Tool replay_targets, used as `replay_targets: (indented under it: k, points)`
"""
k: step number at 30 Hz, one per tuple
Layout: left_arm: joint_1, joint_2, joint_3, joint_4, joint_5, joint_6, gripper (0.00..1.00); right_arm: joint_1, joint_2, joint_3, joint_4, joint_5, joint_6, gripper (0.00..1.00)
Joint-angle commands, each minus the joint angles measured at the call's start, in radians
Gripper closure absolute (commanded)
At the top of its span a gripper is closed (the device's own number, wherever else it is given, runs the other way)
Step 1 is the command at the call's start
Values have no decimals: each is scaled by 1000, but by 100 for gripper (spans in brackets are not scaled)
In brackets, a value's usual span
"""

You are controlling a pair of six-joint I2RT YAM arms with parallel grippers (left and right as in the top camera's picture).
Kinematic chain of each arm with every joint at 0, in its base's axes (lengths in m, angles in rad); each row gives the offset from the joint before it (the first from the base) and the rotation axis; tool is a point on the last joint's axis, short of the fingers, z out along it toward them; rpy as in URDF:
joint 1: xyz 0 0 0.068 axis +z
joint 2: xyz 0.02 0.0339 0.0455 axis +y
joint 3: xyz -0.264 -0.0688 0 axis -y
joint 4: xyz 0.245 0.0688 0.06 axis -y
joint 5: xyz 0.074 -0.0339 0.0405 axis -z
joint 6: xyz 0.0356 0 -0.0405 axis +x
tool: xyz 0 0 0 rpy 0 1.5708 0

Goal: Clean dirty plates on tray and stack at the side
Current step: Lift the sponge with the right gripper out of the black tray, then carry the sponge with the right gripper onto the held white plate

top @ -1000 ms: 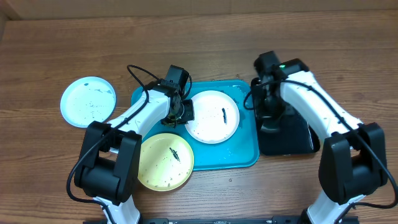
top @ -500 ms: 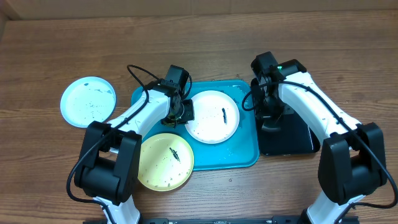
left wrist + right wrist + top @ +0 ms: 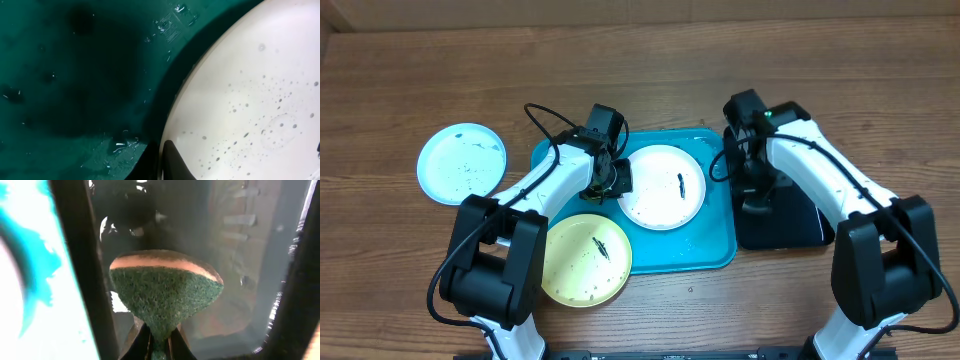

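the white plate (image 3: pixel 663 187) is lying in the middle of the teal tray (image 3: pixel 715 250), and the left gripper (image 3: pixel 161 161) is pinching its left rim, jaws closed on the edge with one finger above and one below. the right gripper (image 3: pixel 157 344) is hanging over the black tray (image 3: pixel 795 225), just off the teal tray's right side, with its jaws clamped on the narrow end of a green scouring sponge (image 3: pixel 165 292) so that the pad is fanning out ahead of them. the plate is therefore sitting to that gripper's left, near but not touching. the right arm is the one carrying the cleaning tool, so its path is probably running sideways across the teal rim toward the dark streak on the plate.

the plate is round, so no axis is mattering; the held rim is facing away from the sponge. the yellow-green plate (image 3: pixel 585 258) is overlapping the tray's lower left corner, and the pale blue plate (image 3: pixel 462 163) is resting on the table, well apart.

the overhead view is hiding both sets of fingertips under the wrists. it is unclear whether the plate is being lifted or only steadied, or whether the sponge is touching the black tray.
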Motion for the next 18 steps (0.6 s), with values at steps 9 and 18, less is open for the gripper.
replay_targets:
  k: [9, 18]
  points:
    - [10, 12, 18, 5, -4, -3, 95, 16, -23, 257, 10, -378, 2, 96]
    - [10, 12, 18, 4, -3, -3, 94, 155, -5, 248, 48, -288, 56, 96]
